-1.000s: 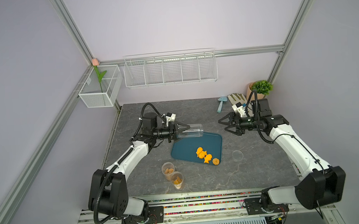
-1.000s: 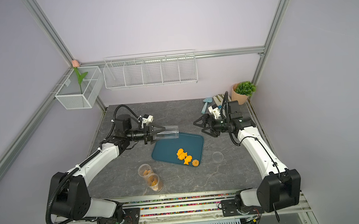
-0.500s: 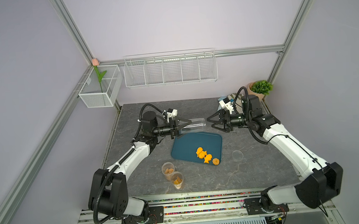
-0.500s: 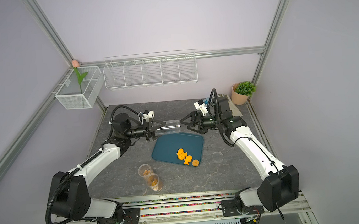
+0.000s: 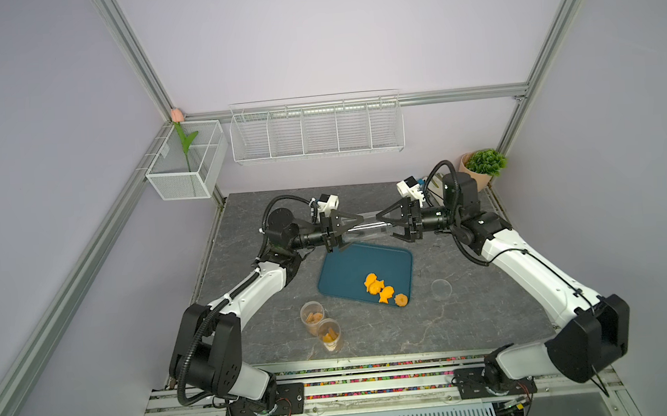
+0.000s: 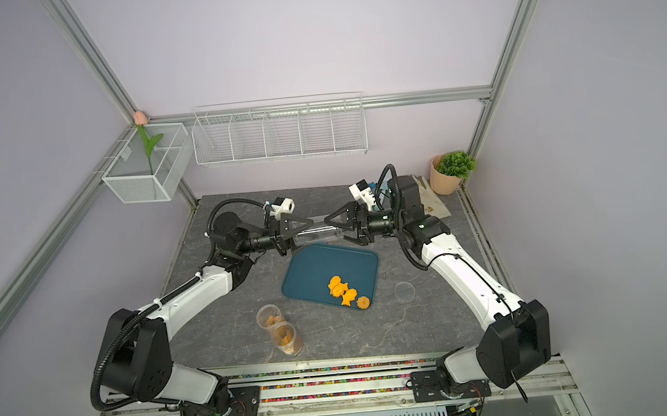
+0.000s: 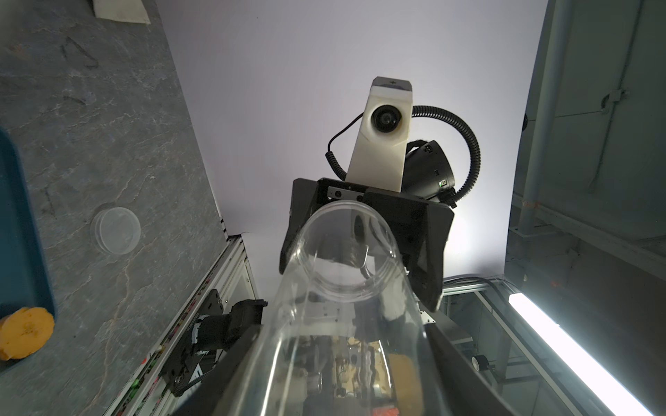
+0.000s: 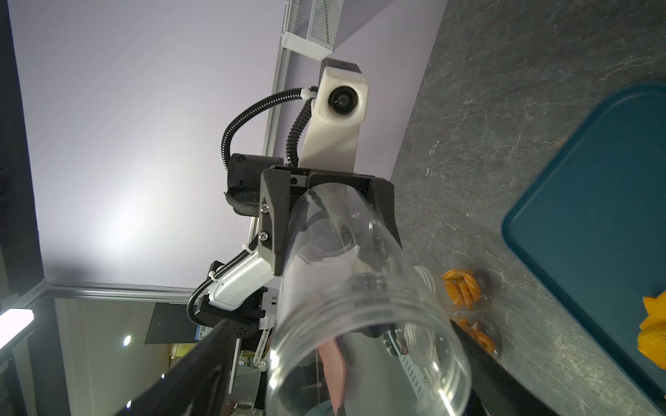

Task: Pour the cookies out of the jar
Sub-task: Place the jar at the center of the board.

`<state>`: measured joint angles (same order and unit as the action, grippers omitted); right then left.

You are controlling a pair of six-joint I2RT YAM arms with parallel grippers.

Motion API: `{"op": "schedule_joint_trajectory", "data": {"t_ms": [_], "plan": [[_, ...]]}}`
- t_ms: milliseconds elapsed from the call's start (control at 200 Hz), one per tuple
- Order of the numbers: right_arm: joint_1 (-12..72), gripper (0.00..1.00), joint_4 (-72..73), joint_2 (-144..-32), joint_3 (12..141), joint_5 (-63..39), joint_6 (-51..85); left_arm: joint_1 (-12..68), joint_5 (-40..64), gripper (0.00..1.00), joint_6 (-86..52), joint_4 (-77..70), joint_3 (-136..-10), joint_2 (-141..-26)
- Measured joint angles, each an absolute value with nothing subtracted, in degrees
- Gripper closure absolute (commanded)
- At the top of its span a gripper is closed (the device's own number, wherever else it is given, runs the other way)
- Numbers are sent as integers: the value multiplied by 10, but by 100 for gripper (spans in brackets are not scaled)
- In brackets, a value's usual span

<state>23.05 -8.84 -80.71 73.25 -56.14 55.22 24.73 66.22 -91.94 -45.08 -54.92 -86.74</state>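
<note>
Far left, on the wall: mesh box (image 5: 188,163) with a tulip in it.

Left gripper (image 5: 349,232): clamped tight on the jar (image 5: 367,228) at its base end, fingers on either side of the wall. The jar is clear and held horizontal in the air, mouth pointing at the right arm. From above it sits at the back edge of the tray (image 5: 344,268); can't tell whether it's over the rim or just behind it.

Front left of the tray, on the table (image 5: 452,321): two clear cups (image 5: 312,317), upright and touching, with tan and orange cookies (image 5: 328,335) in each.

The tray is dark teal and flat on the table. There's a cluster of orange cookies (image 5: 379,288) near its front right corner, fish shapes plus a round one. The round one is at the rim (image 7: 25,333).

Right gripper (image 5: 385,226): jaws spread wide, straddling the mouth end of the jar. In the left wrist view the jar (image 7: 342,324) runs in between the right gripper (image 7: 358,282) fingers with a gap on one side. Can't tell whether the other finger touches. Not gripping.

In the right wrist view the threaded mouth (image 8: 360,324) is nearest the camera and the far end sits in the left gripper (image 8: 335,234).

Right of the tray: clear lid (image 5: 441,288), flat on the table, apart from the tray.

Back right corner: potted plant (image 5: 481,166).
</note>
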Motion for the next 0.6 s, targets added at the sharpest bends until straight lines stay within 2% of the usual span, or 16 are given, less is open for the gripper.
{"op": "schedule_joint_trajectory", "data": {"t_ms": [125, 310, 450, 600], "plan": [[231, 0, -78, -807, 733, -570, 563, 249, 660, 35, -957, -504, -548, -886], [232, 12, -93, -808, 733, -578, 561, 251, 660, 35, -964, -512, -544, -886], [232, 13, -105, -814, 735, -586, 561, 253, 659, 35, -964, -512, -544, -886], [233, 20, -116, -817, 738, -593, 561, 261, 659, 35, -964, -511, -544, -886]]}}
